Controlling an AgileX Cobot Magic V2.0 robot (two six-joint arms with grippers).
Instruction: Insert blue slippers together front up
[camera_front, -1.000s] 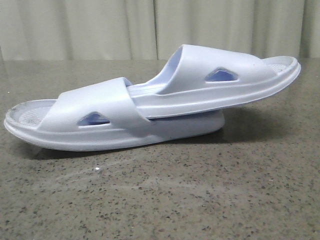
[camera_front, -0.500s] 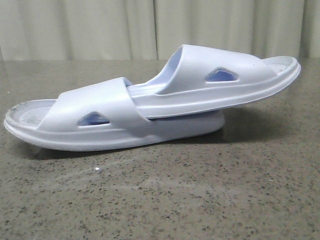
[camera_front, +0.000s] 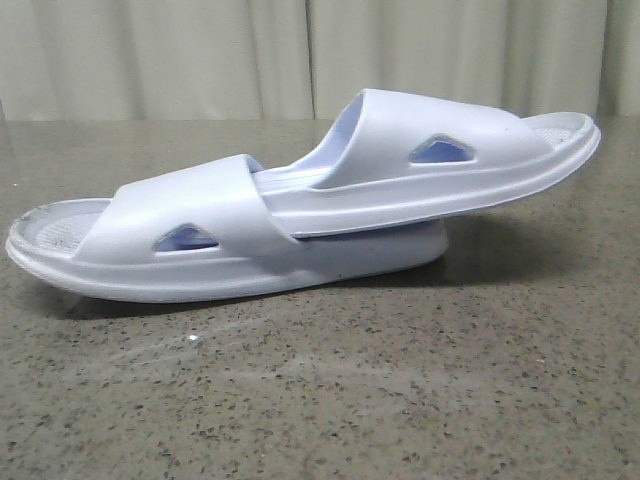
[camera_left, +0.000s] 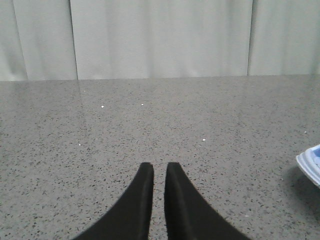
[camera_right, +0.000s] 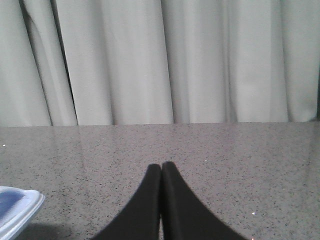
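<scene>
Shifted a touch toward the bench's left edge since half a second ago: lower slipper (camera_front: 200, 245). Two slippers, nested mid-bench; upper slipper (camera_front: 440, 165) slid under the lower's strap, its far end raised toward the right edge. Left jaws (camera_left: 159, 172) nearly closed, holding nothing, over bare bench (camera_left: 150, 115). Right jaws (camera_right: 161, 170) pressed together, empty.

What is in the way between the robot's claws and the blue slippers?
Nothing visible. Only bare table lies ahead of the left gripper and the right gripper, both empty. The blue slippers show only as a corner at each wrist view's edge, already pushed into each other on the table.
</scene>
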